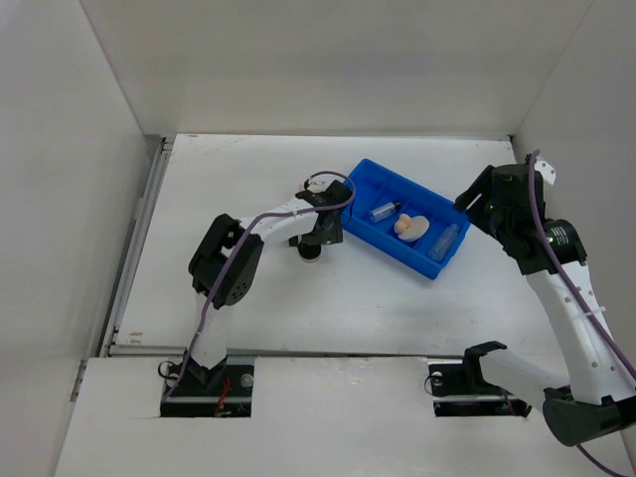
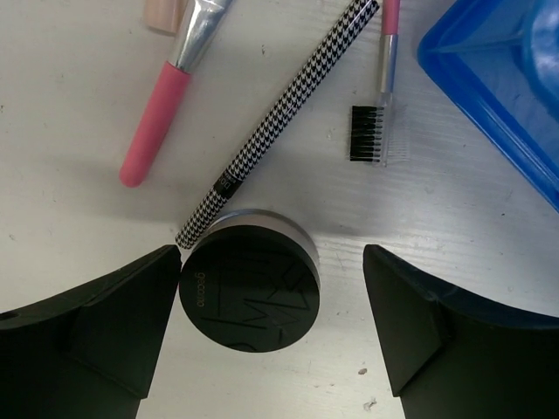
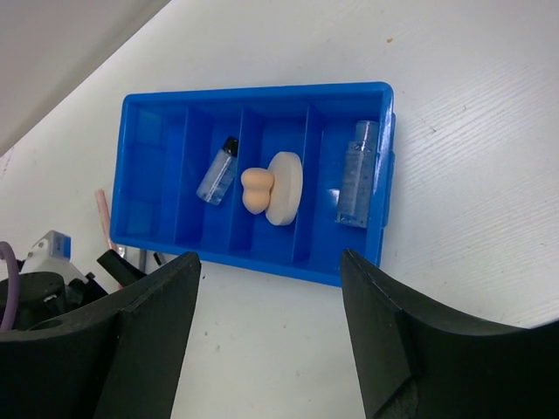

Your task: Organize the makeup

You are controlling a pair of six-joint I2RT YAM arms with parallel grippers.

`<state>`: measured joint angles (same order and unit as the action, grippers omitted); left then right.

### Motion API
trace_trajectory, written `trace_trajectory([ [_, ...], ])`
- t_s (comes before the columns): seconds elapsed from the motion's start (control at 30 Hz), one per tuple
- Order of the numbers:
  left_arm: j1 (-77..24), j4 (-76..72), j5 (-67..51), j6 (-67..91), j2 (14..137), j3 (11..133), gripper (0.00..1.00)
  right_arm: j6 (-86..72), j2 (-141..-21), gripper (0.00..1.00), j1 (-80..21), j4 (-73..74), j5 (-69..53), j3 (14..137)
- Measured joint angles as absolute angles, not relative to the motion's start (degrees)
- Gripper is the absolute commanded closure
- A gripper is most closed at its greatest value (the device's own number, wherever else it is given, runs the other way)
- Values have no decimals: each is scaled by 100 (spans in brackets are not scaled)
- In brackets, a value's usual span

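The tabletop [image 1: 298, 298] is white painted wood, and plain white walls [image 1: 328, 60] close it on three sides. The left gripper [image 2: 271, 262] is wide open and holds nothing. One black round compact [image 2: 249, 292] stands between its fingers, just at the left one and apart from the right. Beyond the fingertips lie one checkered pencil [image 2: 279, 118], one pink-handled brush [image 2: 157, 122] and one small comb brush [image 2: 371, 131]. The right gripper [image 3: 269, 262] is open and empty above one blue tray [image 3: 262, 92]. Ahead of it, the tray holds one clear small bottle [image 3: 217, 172], one beige sponge [image 3: 255, 190] sharing a compartment with one white round pad [image 3: 286, 186], and one clear tube [image 3: 356, 183].
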<state>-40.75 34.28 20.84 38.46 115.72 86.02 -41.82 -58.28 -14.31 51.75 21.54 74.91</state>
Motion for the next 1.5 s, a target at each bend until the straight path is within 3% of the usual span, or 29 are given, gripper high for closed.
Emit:
trace_trajectory([
  [0.07, -4075, 3417, 2071, 3865, 11587, 8582, 18, -4182, -5828, 29, -1431, 5153, 2147, 7491],
  [0.2, -4066, 3374, 2051, 3903, 11616, 8541, 27, -4182, -5828, 29, -1431, 5061, 2139, 7456],
  [0.47, -4158, 3352, 2108, 3944, 11620, 8401, 27, -4182, -5828, 29, -1431, 5050, 2134, 7408],
  [0.6, -4274, 3361, 2126, 3946, 11620, 8401, 22, -4182, -5828, 29, -1431, 5048, 2099, 7408],
  [0.73, -4309, 3356, 2108, 3933, 11625, 8401, 31, -4182, -5828, 29, -1431, 5048, 2095, 7408],
  [0.93, -4309, 3343, 2128, 3924, 11629, 8401, 57, -4182, -5828, 29, -1431, 5048, 2073, 7408],
  [1.2, -4318, 3500, 2147, 3645, 11159, 8250, 82, -4180, -5828, 29, -1431, 5048, 2049, 7408],
  [1.5, -4475, 3940, 1706, 2777, 10193, 9065, 88, -4182, -5896, 29, -1431, 4998, 2047, 7406],
])
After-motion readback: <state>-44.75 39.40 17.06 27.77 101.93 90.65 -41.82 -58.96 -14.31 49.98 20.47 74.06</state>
